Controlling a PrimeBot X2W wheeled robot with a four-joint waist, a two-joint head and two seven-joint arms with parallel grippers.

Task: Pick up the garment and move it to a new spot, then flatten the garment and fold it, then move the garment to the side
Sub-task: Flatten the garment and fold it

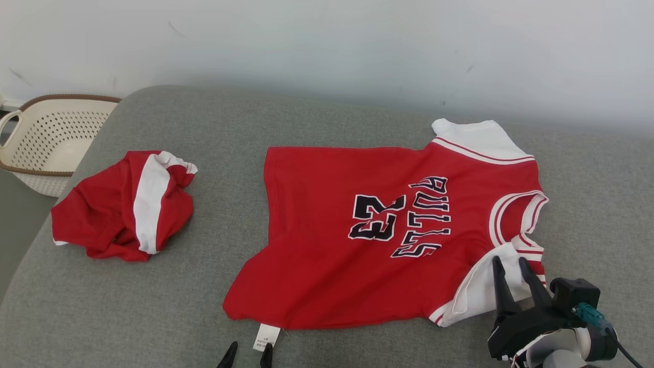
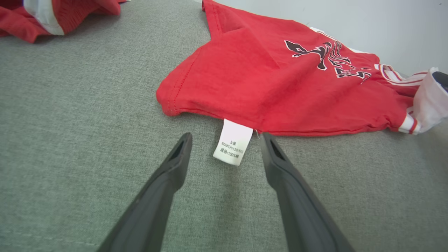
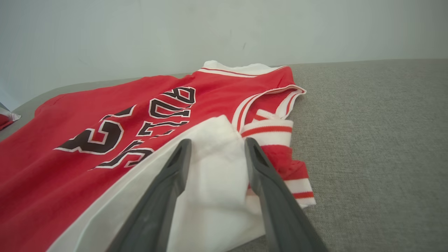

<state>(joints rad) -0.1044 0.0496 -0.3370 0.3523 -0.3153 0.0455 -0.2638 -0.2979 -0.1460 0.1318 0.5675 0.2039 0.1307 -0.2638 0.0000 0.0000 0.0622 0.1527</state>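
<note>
The garment, a red jersey (image 1: pixel 327 230) with "23" and black lettering, lies spread on the grey padded surface (image 1: pixel 153 306). My left gripper (image 1: pixel 248 352) is open at its near hem, and in the left wrist view (image 2: pixel 225 138) the fingers stand either side of the white care label (image 2: pixel 232 141) without touching it. My right gripper (image 1: pixel 511 263) hovers over the near white sleeve (image 1: pixel 477 291). In the right wrist view (image 3: pixel 217 141) its jaws stand apart, astride a raised fold of that sleeve (image 3: pixel 213 168).
A second red and white garment (image 1: pixel 122 204) lies crumpled at the left of the surface. A cream perforated basket (image 1: pixel 46 138) stands off the far left edge. A pale wall runs behind. Bare grey surface lies right of the jersey.
</note>
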